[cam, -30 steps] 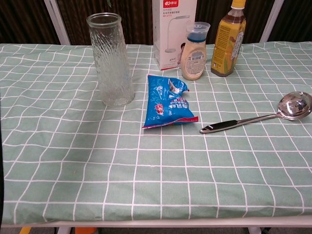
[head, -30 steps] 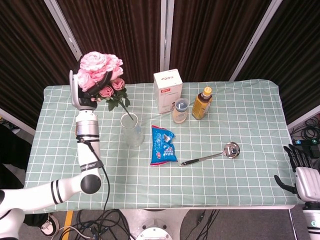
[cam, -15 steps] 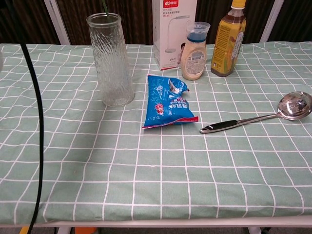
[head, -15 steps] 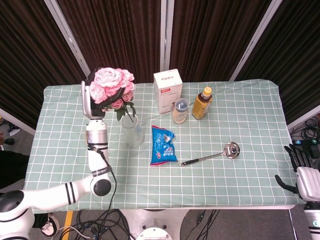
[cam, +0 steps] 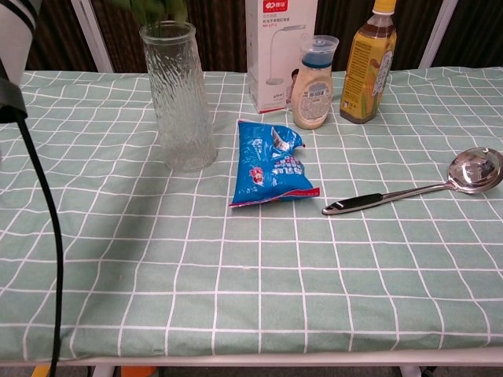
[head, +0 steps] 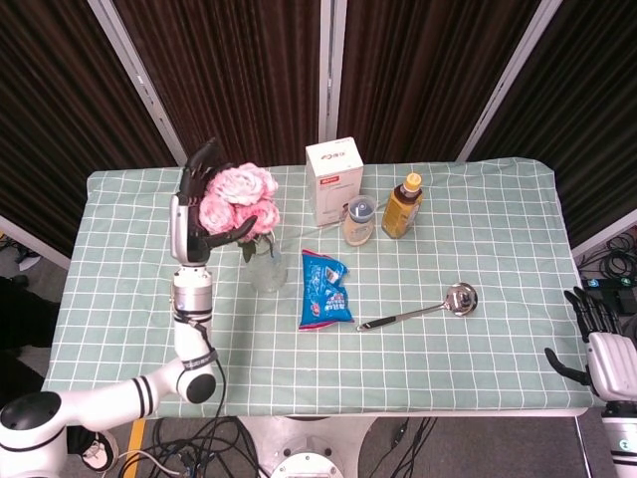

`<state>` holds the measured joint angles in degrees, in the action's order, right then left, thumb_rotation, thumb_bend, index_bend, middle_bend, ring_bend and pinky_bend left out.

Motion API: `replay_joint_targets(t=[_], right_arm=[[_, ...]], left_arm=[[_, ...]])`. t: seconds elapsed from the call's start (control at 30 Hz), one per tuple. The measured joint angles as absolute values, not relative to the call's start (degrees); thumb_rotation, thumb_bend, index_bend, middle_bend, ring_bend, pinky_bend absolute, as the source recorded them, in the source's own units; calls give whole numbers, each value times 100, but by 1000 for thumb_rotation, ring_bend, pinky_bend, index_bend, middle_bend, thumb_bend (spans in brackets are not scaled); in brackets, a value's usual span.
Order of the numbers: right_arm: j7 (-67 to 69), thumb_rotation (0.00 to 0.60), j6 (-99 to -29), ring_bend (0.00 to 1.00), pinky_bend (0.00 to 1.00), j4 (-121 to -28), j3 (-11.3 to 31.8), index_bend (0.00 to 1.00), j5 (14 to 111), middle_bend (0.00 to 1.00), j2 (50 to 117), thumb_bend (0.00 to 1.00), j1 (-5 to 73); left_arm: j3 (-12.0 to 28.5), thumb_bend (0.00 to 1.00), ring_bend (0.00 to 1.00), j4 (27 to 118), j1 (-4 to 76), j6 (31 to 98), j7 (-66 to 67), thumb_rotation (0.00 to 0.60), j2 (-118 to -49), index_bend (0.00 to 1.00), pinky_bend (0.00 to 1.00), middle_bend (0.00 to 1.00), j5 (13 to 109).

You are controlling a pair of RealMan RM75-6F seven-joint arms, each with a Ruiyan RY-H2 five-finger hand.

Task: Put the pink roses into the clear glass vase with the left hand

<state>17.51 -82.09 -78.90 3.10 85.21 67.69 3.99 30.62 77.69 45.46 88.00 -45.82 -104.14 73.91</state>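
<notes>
Left hand (head: 199, 214) holds the pink roses (head: 239, 199) from the side, blooms directly above the clear glass vase (head: 267, 267), stems apparently entering its mouth for insertion; right hand (head: 597, 334) rests idle, fingers apart, at the table edge.

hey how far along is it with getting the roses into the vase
Nearly there. Done: the pink roses sit over the glass vase, with green leaves showing at its rim in the chest view. In hand: the left hand is beside the blooms with fingers spread; whether it touches them is unclear. Left: confirm release and pull the hand away. The right hand idles off the table's corner.
</notes>
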Motion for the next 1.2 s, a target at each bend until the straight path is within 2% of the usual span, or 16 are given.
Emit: replay_joint_targets(t=[0.4,0.63,0.73,0.83,1.0,1.2], right_arm=[[1802,600,-8191,0,0,-7805,310,0,8522,0,6827,197,411],[1754,600,-8355,0,0,-7839,343,0,8567,0,6839,197,389],[1750,600,-8417,0,0,-7849,360,0,8554,0,6848,198,351],[1739,600,-8420,0,0,-7866,368,0,8520,0,6845,197,335],[1638,600,-8535,0,0,-8034,390,0,8550,0,6776,197,307],[1434,600,-8733,0,0,-8312,354,0,8755,0,6652,198,264]], left_arm=[[3124,27,71,7970,4236,9009,-4645,600,-10117,125,168,51,7657],[3158,32,72,8200,3783,9090,-4358,600,-9352,129,177,78,7701],[3081,71,71,8252,3397,9136,-4279,600,-8970,179,194,115,7658],[2841,89,71,8244,2951,9154,-4211,600,-8665,230,198,119,7617],[2074,90,72,8042,2412,8925,-3718,600,-8260,234,152,119,7650],[1244,91,72,7658,2014,8804,-2458,600,-7970,234,150,120,7969]])
